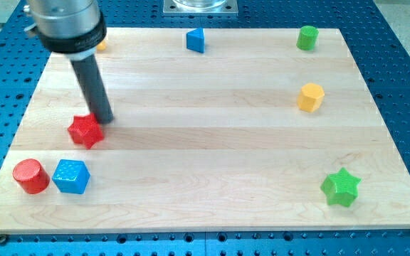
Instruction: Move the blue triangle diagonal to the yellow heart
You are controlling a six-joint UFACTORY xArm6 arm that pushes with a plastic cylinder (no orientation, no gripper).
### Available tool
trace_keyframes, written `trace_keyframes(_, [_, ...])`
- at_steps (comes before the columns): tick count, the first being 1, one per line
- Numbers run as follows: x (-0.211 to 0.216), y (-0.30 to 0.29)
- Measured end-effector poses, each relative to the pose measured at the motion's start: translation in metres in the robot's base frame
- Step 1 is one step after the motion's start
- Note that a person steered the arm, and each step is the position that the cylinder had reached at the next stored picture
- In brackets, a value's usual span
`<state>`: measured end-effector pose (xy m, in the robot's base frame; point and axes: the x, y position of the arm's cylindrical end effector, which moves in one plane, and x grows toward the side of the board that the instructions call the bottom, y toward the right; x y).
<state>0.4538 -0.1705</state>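
The blue triangle (195,40) sits near the board's top edge, a little left of centre. A small yellow-orange piece (102,45) peeks out at the top left, mostly hidden behind my arm's grey body; its shape cannot be made out. My tip (104,119) is down on the board at the left, right at the upper right edge of a red star (85,131). The tip is far to the lower left of the blue triangle.
A red cylinder (30,176) and a blue cube (71,176) sit side by side at the bottom left. A green cylinder (307,38) is at the top right, a yellow hexagon (310,97) below it, and a green star (341,187) at the bottom right.
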Motion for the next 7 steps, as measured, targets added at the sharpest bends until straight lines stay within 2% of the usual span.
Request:
trace_keyframes(1, [0.027,-0.014])
trace_keyframes(2, [-0.001,-0.014])
trace_keyframes(4, [-0.008,-0.005])
trace_keyframes(5, [-0.083,0.054])
trace_keyframes(6, [-0.135,0.171])
trace_keyframes(7, [-0.208,0.238])
